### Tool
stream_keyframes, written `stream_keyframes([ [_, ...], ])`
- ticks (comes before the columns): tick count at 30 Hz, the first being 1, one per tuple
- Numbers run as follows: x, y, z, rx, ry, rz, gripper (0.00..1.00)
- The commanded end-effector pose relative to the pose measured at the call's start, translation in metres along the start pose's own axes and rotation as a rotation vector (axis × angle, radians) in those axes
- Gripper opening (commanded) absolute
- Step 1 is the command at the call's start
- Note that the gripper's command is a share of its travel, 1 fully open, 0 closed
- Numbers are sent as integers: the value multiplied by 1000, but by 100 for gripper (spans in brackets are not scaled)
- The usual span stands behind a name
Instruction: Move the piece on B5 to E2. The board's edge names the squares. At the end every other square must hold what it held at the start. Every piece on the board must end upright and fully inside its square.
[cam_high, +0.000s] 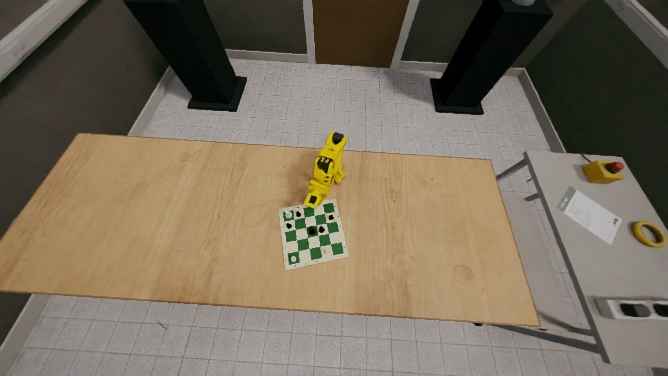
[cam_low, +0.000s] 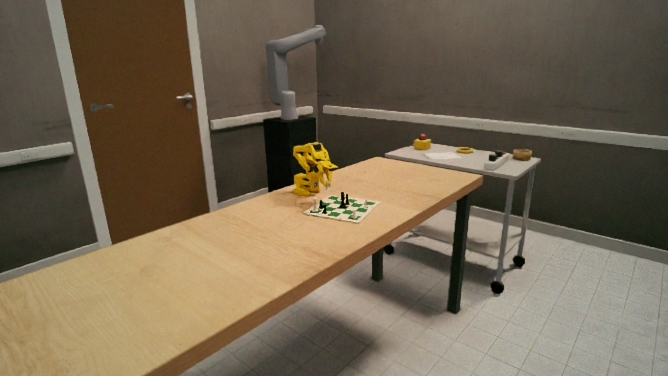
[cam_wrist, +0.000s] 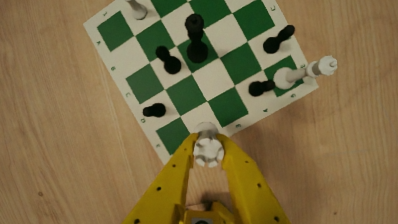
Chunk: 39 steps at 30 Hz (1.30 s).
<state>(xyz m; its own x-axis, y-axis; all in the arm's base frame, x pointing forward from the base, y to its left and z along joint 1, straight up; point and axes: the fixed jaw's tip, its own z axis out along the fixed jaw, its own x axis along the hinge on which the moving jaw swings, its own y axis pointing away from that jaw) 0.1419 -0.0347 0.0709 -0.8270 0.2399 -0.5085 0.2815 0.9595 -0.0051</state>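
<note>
My yellow gripper (cam_wrist: 209, 141) (cam_high: 313, 199) (cam_low: 326, 183) is shut on a white rook-like piece (cam_wrist: 208, 153) and holds it lifted over the edge of the green-and-white chessboard (cam_wrist: 186, 94) (cam_high: 305, 244) (cam_low: 345, 214) nearest the arm's base. In the wrist view several black pieces stand on the board, among them a tall one (cam_wrist: 196, 39) and a pawn (cam_wrist: 168, 59). A tall white piece (cam_wrist: 295, 74) stands at the board's right corner and another white piece (cam_wrist: 137, 8) at the top edge.
The board lies on a long wooden table (cam_high: 150, 210) (cam_low: 175, 280). A grey side cart (cam_high: 590, 240) (cam_low: 465, 162) with small items stands to the right. Two black pedestals (cam_high: 200, 55) (cam_high: 480, 55) stand behind the table.
</note>
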Motion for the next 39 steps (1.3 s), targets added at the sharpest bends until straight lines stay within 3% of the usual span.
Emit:
stream_keyframes([
  [1, 5, 2, -3, -9, -5, -20, 0],
  [39, -7, 7, -11, -24, -6, -44, 0],
])
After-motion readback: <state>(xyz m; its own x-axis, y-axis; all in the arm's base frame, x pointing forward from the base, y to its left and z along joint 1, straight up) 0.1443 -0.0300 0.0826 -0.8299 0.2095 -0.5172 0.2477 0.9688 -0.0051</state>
